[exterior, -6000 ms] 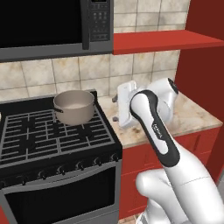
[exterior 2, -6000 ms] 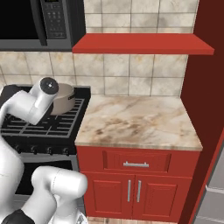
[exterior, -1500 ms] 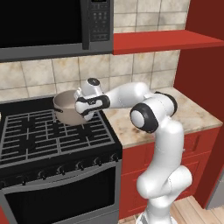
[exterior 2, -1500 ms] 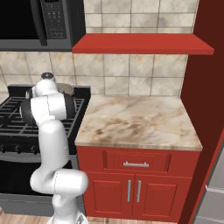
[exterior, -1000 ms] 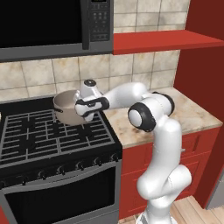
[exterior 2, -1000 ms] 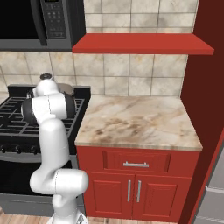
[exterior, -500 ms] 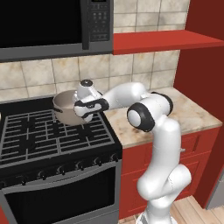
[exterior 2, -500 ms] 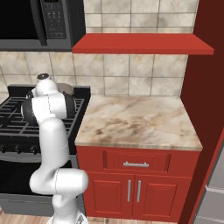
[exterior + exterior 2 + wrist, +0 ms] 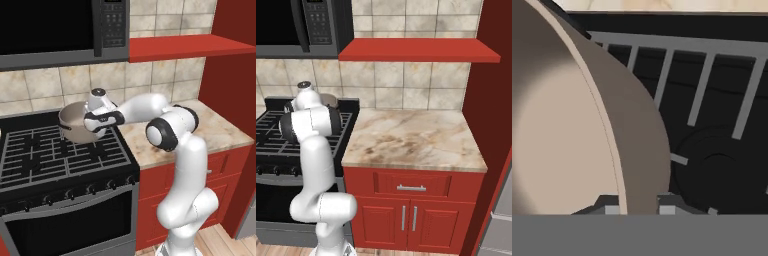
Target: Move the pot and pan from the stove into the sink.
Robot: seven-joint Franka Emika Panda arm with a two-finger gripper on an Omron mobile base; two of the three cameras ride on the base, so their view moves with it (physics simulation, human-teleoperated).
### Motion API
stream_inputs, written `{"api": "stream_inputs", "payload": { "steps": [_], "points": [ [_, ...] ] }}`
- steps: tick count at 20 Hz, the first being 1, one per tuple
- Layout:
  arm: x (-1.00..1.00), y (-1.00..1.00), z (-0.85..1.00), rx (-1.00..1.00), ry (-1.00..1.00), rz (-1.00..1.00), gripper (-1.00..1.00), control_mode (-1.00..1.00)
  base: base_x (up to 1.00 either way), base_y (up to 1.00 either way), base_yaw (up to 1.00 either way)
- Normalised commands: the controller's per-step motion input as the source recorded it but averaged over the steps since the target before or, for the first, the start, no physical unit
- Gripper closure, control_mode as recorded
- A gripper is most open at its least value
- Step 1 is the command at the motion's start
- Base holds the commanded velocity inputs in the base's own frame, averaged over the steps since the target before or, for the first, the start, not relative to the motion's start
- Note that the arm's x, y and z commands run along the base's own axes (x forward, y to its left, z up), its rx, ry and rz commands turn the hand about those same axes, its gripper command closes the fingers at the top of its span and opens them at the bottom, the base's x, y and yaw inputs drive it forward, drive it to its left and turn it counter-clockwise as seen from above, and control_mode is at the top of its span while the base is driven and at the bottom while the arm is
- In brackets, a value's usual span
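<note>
Clearly we have the gripper [image 9: 639, 210] pinched on the right wall of the pot [image 9: 76, 121], 1 finger inside, 1 outside; the pot sits at the back right of the stove [image 9: 60, 155]. Such a thin rim hold may let it tilt or slip when lifted; the microwave [image 9: 60, 30] hangs low above, and the counter [image 9: 411, 137] to the right offers room.

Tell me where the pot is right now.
The pot sits on the stove's back right grate in the left base view, its right rim pinched between the fingers.
</note>
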Motion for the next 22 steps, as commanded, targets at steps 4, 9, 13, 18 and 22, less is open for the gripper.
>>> {"api": "stream_inputs", "payload": {
  "steps": [4, 9, 13, 18, 22],
  "points": [
    [-0.09, 0.01, 0.61, 0.00, 0.04, -0.03, 1.00, -1.00, 0.00, 0.00, 0.00],
    [-0.37, -0.04, 0.67, 0.00, 0.06, -0.03, 1.00, -1.00, 0.00, 0.00, 0.00],
    [-0.72, -0.20, 0.57, 0.00, 0.07, -0.02, 1.00, -1.00, 0.00, 0.00, 0.00],
    [-0.87, -0.22, 0.55, -0.01, 0.07, -0.02, 1.00, -1.00, 0.00, 0.00, 0.00],
    [-1.00, -0.34, 0.41, -0.02, 0.02, 0.00, 1.00, -1.00, 0.00, 0.00, 0.00]
  ]
}}
